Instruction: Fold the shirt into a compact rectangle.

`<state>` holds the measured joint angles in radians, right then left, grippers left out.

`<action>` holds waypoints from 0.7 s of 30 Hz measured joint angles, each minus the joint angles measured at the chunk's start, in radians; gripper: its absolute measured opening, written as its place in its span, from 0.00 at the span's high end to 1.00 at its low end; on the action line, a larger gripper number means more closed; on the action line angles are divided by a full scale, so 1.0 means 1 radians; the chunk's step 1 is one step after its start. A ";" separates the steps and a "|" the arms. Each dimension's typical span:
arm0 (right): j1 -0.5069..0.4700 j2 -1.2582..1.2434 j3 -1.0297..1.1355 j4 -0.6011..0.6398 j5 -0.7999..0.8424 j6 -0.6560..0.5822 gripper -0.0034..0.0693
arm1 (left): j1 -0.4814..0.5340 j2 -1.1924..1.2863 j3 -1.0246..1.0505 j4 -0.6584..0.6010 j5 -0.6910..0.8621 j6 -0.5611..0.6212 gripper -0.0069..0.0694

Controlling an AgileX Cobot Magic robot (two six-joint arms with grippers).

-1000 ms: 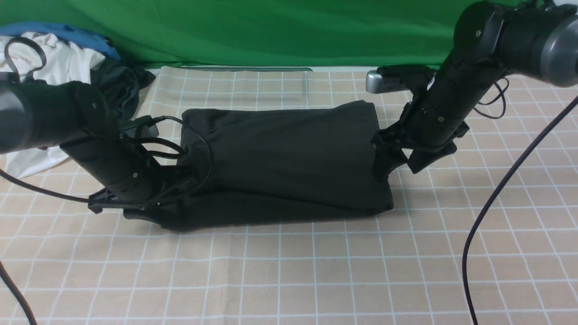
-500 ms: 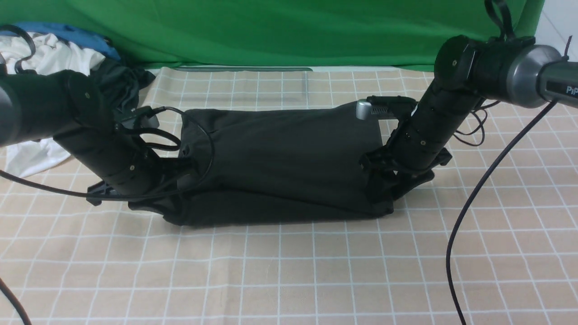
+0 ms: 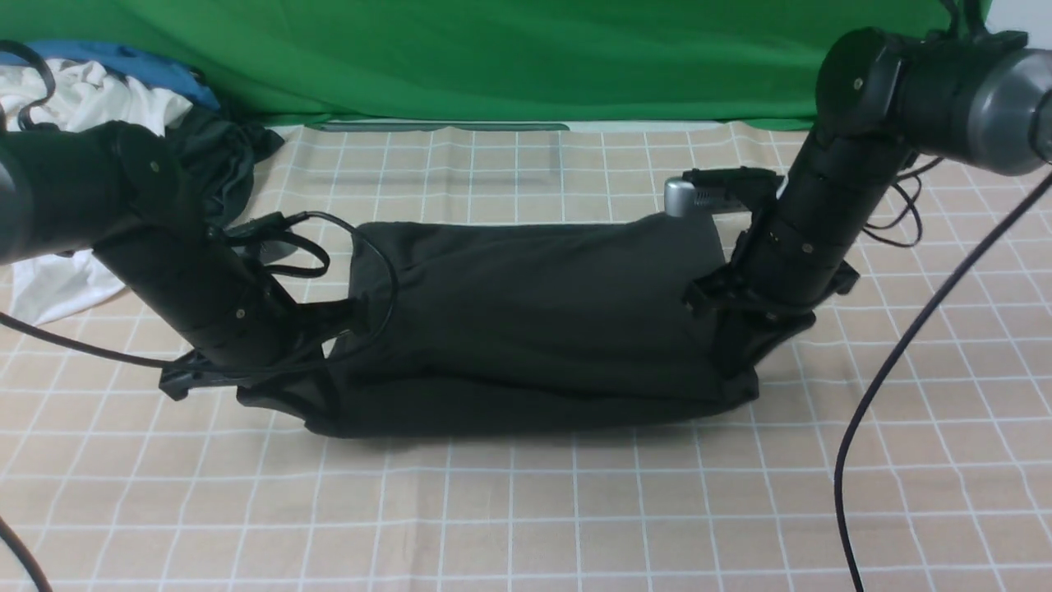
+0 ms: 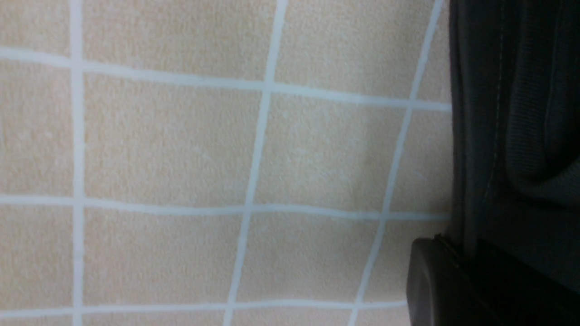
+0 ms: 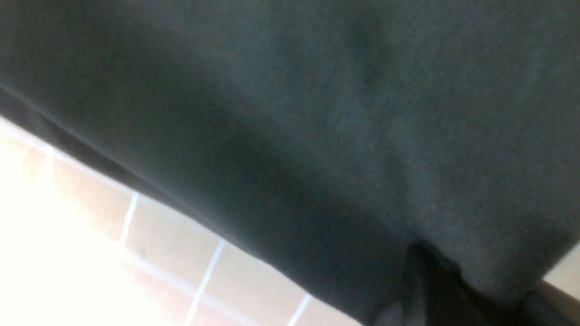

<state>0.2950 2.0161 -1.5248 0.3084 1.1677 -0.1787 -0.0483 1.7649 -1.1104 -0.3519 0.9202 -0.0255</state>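
front overview, wrist close-ups share shirt (image 3: 526,321)

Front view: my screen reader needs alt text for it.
A black shirt, partly folded, lies on a checked cloth, held at its ends by the left gripper and right gripper. Other garments sit far left.

No legible text anywhere.

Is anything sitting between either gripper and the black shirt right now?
Nothing visible. The left gripper is pinched on the black shirt at its left end, and the right gripper is on its right end, fabric bunched at both.
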 joint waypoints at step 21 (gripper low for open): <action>0.020 -0.082 0.186 -0.038 -0.044 0.045 0.38 | -0.001 -0.184 0.166 0.039 0.005 -0.065 0.73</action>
<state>0.3153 1.9341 -1.3391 0.2702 1.1240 -0.1341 -0.0494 1.5811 -0.9439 -0.3131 0.9252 -0.0905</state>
